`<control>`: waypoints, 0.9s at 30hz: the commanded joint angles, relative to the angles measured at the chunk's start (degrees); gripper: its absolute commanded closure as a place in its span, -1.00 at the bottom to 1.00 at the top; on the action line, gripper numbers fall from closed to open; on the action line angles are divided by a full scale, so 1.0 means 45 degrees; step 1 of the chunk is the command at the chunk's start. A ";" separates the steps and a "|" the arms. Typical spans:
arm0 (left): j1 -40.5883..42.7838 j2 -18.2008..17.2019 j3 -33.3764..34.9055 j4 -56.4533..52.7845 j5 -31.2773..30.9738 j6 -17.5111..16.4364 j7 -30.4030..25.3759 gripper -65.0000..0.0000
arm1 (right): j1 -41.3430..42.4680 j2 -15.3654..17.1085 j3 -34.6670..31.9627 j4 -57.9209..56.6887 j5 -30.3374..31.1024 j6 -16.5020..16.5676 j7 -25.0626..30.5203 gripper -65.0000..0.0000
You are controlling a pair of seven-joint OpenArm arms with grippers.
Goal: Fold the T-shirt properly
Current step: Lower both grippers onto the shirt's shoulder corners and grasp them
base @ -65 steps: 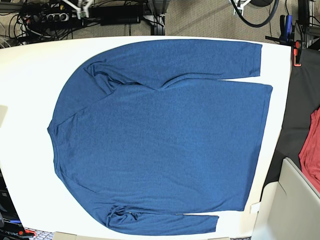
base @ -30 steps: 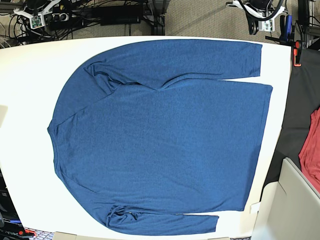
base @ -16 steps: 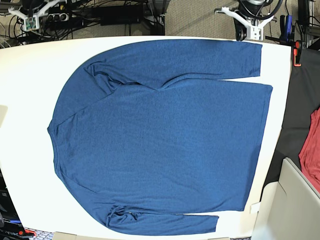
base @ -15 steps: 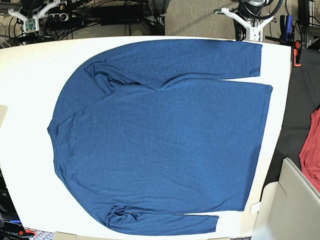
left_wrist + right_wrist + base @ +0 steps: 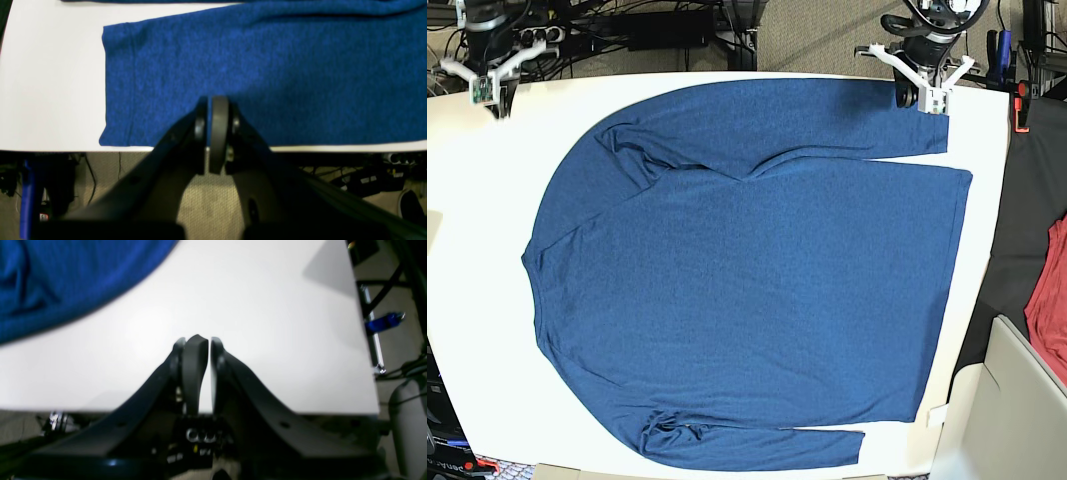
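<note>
One T-shirt [image 5: 747,280], dark blue and long-sleeved, lies flat on the white worktop [image 5: 487,200]. Its long axis runs across the base view: neckline toward that view's left, hem toward its right. Both sleeves run parallel to the body, one along the far edge, one along the near edge. The far cuff almost reaches the worktop's far edge; the near sleeve's lower margin is just inside the frame.

Bare worktop lies open beyond the neckline; only a narrow strip remains past the hem.

My left end effector [image 5: 209,124] hangs over the far sleeve [image 5: 267,73] near its cuff, fingers pressed together, pinching nothing. My right end effector [image 5: 204,355] hangs over bare worktop at the far corner beyond the shoulder, fingers nearly together and empty.

A red cloth [image 5: 1049,300] lies off the worktop, partly cropped.
</note>
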 commanded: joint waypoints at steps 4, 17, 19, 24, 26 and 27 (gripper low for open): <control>-0.0121 0.0611 -0.0468 0.0220 -0.0027 0.0017 -0.0139 0.90 | 0.0533 0.0053 -0.0032 0.0224 0.0006 0.0093 0.0268 0.87; -0.2153 0.0982 -0.1719 0.0201 -0.0027 0.0017 0.2362 0.30 | 0.2214 0.0014 -0.0813 0.0204 0.0006 0.1656 -0.1569 0.87; -0.2172 0.1099 -0.2481 0.0201 -0.0027 0.0017 0.2342 0.24 | 0.2214 0.0014 -0.0793 0.0204 0.0006 0.1675 -0.1608 0.87; -0.2446 0.1177 -0.3301 0.0123 -0.0027 0.0017 0.2381 0.13 | 0.2409 0.0014 -0.0754 0.0204 0.0006 0.1675 -0.1666 0.87; -0.2602 0.1177 -0.3301 0.0025 -0.0027 -0.0002 0.2420 0.11 | 0.2409 0.0014 -0.0735 0.0204 0.0006 0.1675 -0.1647 0.87; -0.2641 0.1177 -0.3301 -0.0073 -0.0027 -0.0002 0.2440 0.10 | 0.2448 0.0014 -0.0735 0.0204 0.0006 0.1675 -0.1627 0.87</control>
